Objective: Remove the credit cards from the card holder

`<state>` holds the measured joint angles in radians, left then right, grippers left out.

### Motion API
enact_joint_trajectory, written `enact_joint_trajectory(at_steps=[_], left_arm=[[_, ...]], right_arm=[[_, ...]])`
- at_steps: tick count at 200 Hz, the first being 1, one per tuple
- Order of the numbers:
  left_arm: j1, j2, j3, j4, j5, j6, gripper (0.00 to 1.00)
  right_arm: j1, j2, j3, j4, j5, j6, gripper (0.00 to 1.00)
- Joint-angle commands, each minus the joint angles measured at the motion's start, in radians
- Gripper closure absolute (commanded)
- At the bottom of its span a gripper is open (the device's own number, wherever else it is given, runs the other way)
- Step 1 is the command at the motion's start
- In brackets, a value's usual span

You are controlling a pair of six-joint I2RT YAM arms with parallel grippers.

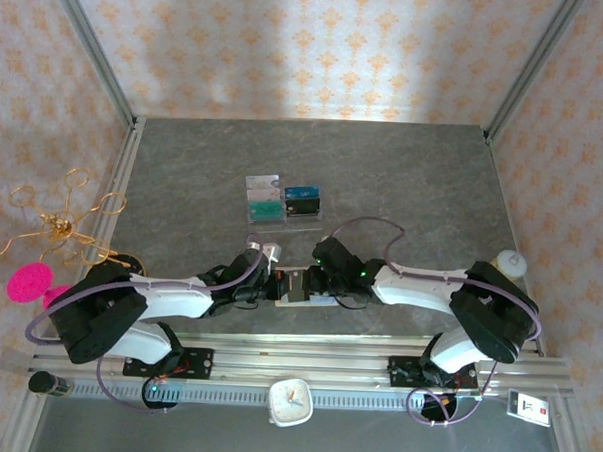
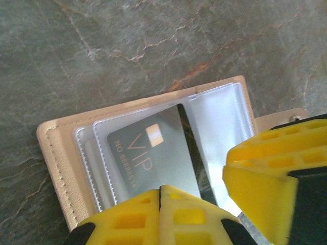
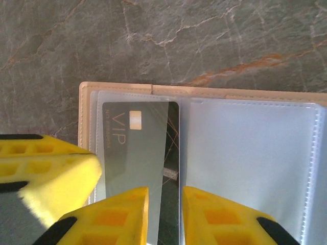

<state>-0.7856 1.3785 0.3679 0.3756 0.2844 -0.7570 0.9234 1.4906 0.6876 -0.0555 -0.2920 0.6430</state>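
Two robot arms lean in low and meet over the card holder. It lies open and flat on the grey table, near the front edge and close to the arm bases. The card holder is beige on the outside. Inside it has see-through pockets, like little pages.

One grey card sits in a pocket on the page under both grippers. It says "VIP" in gold letters and has a small gold chip. From the left wrist it looks a bit crooked, with one corner reaching up toward the fold.

The left gripper is squeezed tight, its two yellow fingers pressed together with no gap. Its tips sit at the near edge of the grey card. I cannot tell if they push on the card or just rest there.

The right gripper is just beside it, with its yellow fingers a little way apart and a thin gap between them. The dark edge of the grey card shows through that gap. The card lies flat below the fingers, and I cannot tell if they touch it.

Farther back on the table, well apart from the arms, stands a clear tray. A few cards lie in it: teal, blue and pale ones.
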Motion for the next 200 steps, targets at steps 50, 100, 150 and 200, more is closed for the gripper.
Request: enact_joint_trajectory(at_steps=[50,100,150,200], left_arm=[[-0.007,0.049,-0.008,0.027,-0.028,0.026,1.0],[-0.006,0.082,-0.038,0.059,-0.023,0.016,1.0],[-0.002,0.096,-0.053,0.068,-0.023,0.015,1.0],[0.015,0.068,-0.086,0.06,-0.021,0.015,1.0]], right_arm=[[-0.015,0.045,0.004,0.029,-0.059,-0.059,0.76],[-0.02,0.06,-0.015,0.048,-0.076,-0.049,0.77],[-0.021,0.068,-0.026,0.051,-0.049,-0.023,0.78],[-0.026,0.034,-0.033,0.025,-0.025,-0.025,0.77]])
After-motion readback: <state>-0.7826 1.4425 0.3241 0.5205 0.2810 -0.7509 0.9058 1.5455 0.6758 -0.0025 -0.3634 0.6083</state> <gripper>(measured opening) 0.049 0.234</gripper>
